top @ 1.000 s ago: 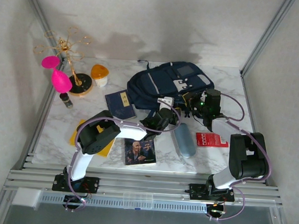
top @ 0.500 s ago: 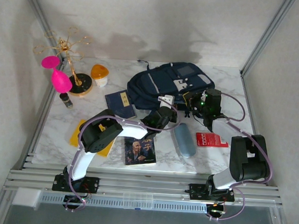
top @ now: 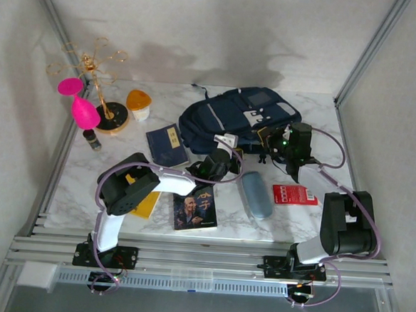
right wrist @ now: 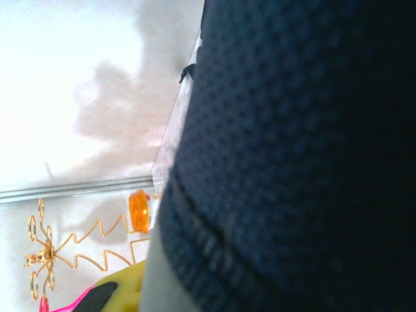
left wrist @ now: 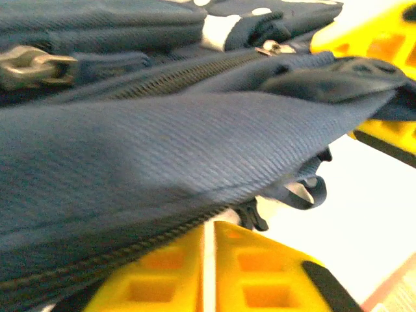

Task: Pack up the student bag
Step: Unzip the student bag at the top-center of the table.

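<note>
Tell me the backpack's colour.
The student bag is navy with pale stripes, clearest in the top view.

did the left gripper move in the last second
Yes: the left gripper slid left along the student bag's near edge, opening a gap to the blue glasses case.

- Student bag point(top: 229, 114): navy-blue fabric backpack with thin pale stripes, a white buckle patch and a square front panel.
- It lies front-up at the far middle of the marble table point(top: 77, 182).
</note>
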Motion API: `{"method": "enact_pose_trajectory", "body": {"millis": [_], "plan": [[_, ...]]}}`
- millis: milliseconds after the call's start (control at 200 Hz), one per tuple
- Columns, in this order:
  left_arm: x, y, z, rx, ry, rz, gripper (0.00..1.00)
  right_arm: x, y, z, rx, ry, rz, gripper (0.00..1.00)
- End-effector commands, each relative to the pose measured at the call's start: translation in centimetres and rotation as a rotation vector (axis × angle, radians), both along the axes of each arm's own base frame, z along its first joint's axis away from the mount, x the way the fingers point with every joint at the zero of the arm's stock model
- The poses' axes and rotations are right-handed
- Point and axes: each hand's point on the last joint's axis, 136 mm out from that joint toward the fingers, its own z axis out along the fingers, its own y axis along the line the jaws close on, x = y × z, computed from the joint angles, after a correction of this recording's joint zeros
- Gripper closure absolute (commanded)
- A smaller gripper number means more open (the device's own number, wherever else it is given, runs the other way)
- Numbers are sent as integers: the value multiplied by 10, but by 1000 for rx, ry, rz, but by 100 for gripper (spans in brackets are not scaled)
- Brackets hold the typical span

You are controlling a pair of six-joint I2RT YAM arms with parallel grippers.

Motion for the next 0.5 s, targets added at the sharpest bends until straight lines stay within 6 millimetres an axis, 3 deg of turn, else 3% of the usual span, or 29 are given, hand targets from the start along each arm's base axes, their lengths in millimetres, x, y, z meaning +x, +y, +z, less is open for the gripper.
{"method": "enact_pose_trajectory", "body": {"millis": [0,185,355,496], "plan": [[4,-24,9,-20,-2,-64,82,8,3,58,35,-166,17,90],[15,-29,15,-49,-70,18,61,3,7,61,41,-171,19,90],[37,-23,4,2,-73,130,59,-1,13,62,48,-170,37,90],[41,-22,23,-24,-142,150,58,-2,13,58,45,-164,38,90]]}}
